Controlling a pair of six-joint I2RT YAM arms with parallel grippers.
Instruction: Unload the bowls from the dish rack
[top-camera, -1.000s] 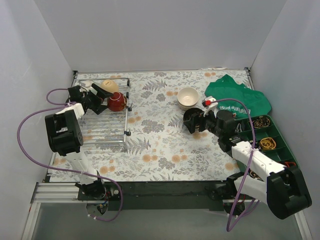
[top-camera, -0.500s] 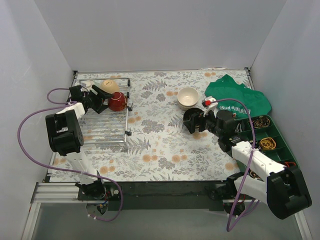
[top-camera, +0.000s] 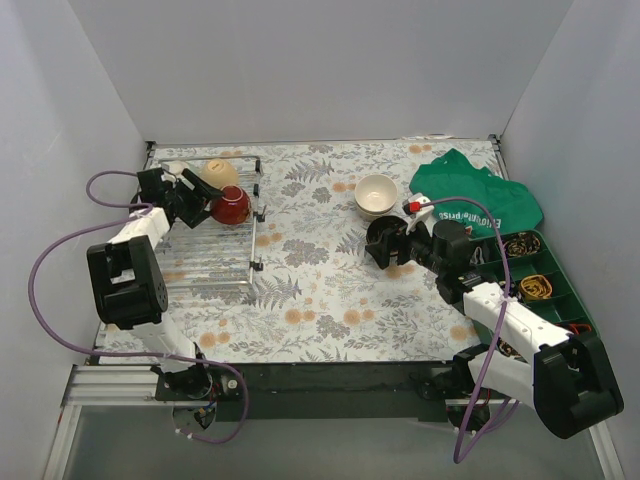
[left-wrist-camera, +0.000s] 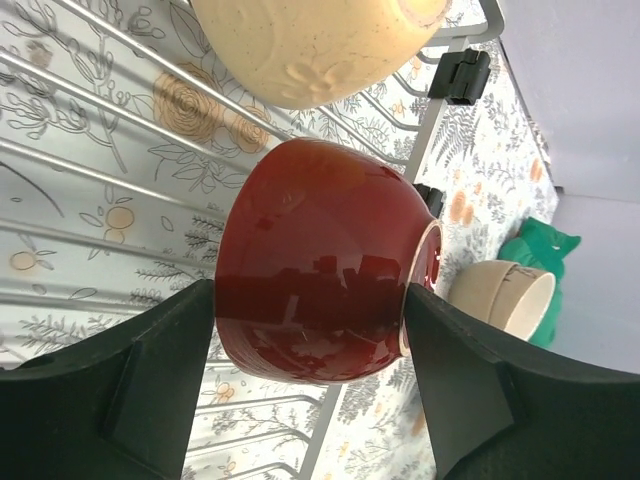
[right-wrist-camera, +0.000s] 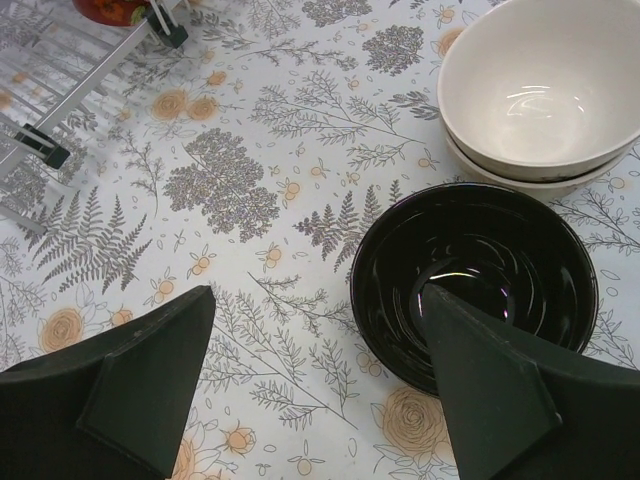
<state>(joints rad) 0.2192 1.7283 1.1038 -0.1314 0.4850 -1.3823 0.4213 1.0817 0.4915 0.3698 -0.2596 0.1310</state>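
While in left hand (left-wrist-camera: 305, 305), red bowl (left-wrist-camera: 330, 225) (tilted).

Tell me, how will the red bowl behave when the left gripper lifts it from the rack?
The red bowl looks stiff and breakable, like glazed ceramic. Its glossy, curved wall may slip between the flat fingers. Being round, it could roll if dropped.

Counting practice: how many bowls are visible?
5: red bowl in left gripper, tan bowl on wire rack, two stacked cream bowls mid-table, black bowl beside them; more possibly hidden.
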